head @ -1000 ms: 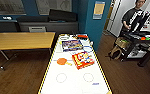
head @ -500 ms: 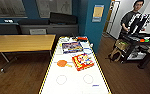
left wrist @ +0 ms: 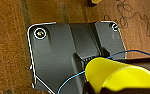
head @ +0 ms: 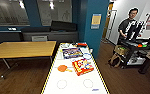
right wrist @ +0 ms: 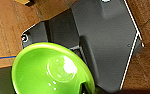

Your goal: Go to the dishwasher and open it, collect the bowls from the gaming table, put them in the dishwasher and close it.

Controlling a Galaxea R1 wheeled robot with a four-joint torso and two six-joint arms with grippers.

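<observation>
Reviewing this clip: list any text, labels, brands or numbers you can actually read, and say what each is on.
No text can be read.
Red board game box on the gaming table: colourful cover print, too blurred to read.
Dark board game box: cover lettering blurred.
Yellow and blue notice on the blue pillar: print too small.
Person's dark shirt: white graphic, unreadable.
Green bowl and yellow bowl: no markings visible.
</observation>
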